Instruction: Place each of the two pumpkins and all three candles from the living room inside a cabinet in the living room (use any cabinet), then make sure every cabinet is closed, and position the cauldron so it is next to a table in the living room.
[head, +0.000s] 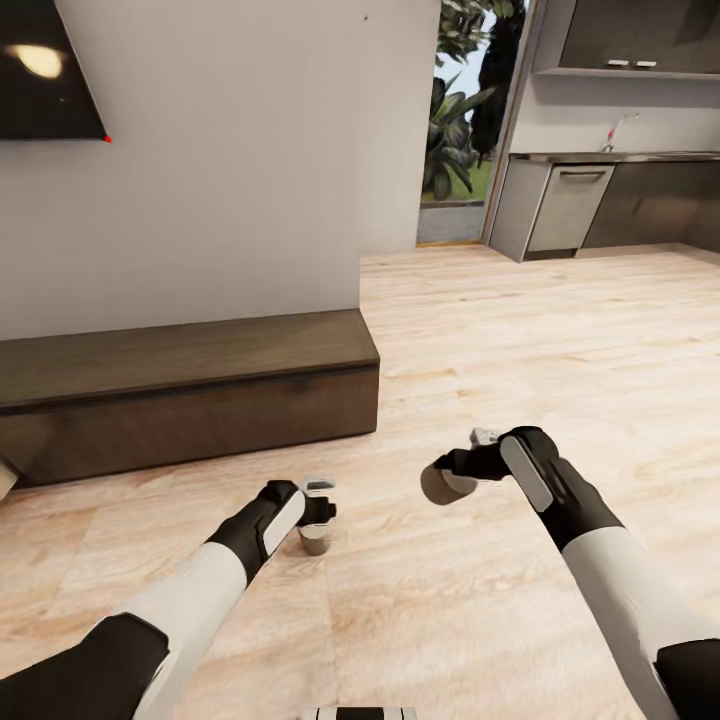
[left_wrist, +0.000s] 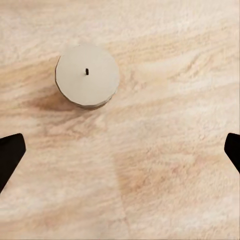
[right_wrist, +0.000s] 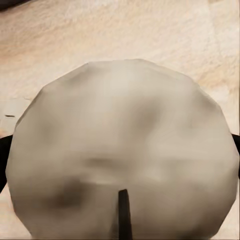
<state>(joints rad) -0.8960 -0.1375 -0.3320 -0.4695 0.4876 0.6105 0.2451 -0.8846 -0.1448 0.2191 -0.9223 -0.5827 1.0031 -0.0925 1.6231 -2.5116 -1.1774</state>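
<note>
Two short squat grey-olive wax candles concern me here, both in front of the long low dark-brown wooden cabinet (head: 190, 390), whose fronts look flush shut. My right gripper (head: 452, 478) is clamped on one candle (right_wrist: 122, 150), carried tipped above the pale plank floor (head: 520, 340), ready for stowing. My left gripper (left_wrist: 120, 150) hangs spread wide over the second candle (left_wrist: 87, 75), which stands upright on the planks nearer me than the cabinet, off-centre between my fingers, so I judge I must realign first.

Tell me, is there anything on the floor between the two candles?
No. In the head view, bare wooden floor separates the candle under the left gripper from the candle in the right gripper.
</note>
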